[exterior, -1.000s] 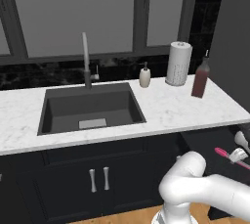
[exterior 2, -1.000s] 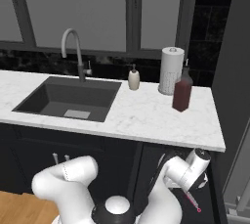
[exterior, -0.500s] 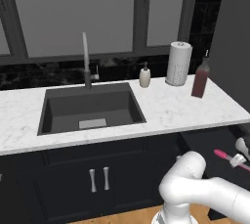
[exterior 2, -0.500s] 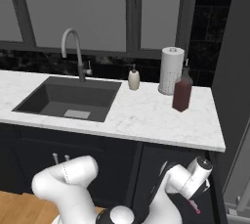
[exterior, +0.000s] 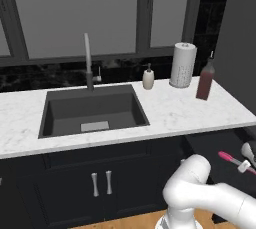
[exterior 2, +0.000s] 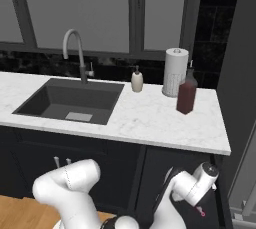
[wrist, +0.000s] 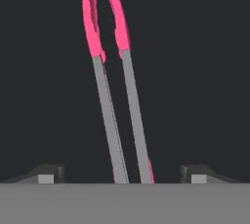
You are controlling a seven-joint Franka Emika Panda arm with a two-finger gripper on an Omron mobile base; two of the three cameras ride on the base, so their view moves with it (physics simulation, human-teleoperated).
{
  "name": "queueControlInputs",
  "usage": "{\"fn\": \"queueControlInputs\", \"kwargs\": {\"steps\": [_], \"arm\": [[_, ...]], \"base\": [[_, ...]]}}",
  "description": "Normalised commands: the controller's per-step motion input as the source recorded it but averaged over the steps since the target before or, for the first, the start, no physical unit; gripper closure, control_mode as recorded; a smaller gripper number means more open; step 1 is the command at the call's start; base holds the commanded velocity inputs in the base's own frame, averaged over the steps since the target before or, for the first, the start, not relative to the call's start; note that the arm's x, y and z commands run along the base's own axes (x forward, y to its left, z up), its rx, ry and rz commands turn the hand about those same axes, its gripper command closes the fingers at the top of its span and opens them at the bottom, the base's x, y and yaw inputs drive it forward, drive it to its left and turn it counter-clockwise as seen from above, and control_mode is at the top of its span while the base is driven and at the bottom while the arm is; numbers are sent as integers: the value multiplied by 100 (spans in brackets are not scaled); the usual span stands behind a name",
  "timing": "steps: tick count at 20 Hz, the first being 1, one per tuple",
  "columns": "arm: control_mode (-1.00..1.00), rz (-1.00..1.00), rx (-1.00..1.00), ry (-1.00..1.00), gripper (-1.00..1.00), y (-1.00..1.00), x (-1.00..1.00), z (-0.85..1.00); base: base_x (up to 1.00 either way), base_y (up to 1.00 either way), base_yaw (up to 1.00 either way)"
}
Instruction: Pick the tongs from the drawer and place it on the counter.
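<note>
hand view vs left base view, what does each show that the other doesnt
Hand view alone: most of the length of the tongs, two grey metal arms ending in pink tips, against the drawer's dark floor, lying between the two finger tips, jaws set wide on either side and not touching them.

Left base view alone: the white marble counter, its dark sink, the tap, soap dispenser, paper towel roll and dark red bottle.

Both: the tongs, seen from the base as a pink end low at the right.

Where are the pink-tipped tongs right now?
The pink-tipped grey metal tongs lie in the dark open drawer, below the white marble counter's right end, between the open gripper's fingertips.
</note>
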Motion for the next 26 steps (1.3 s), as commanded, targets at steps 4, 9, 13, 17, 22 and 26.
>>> {"fn": "queueControlInputs", "kwargs": {"steps": [4,9,13,17,22,26], "arm": [[-100,26,-16,0,100,21,-1,-50],[-100,27,-5,-1,100,0,-68,30],[-100,31,0,-3,100,0,-72,98],[-100,30,0,-14,100,11,-41,100],[-100,25,0,-20,100,53,2,100],[-100,9,0,-25,100,73,50,100]], "base": [[0,0,0],[0,0,0],[0,0,0],[0,0,0],[0,0,0],[0,0,0]]}}
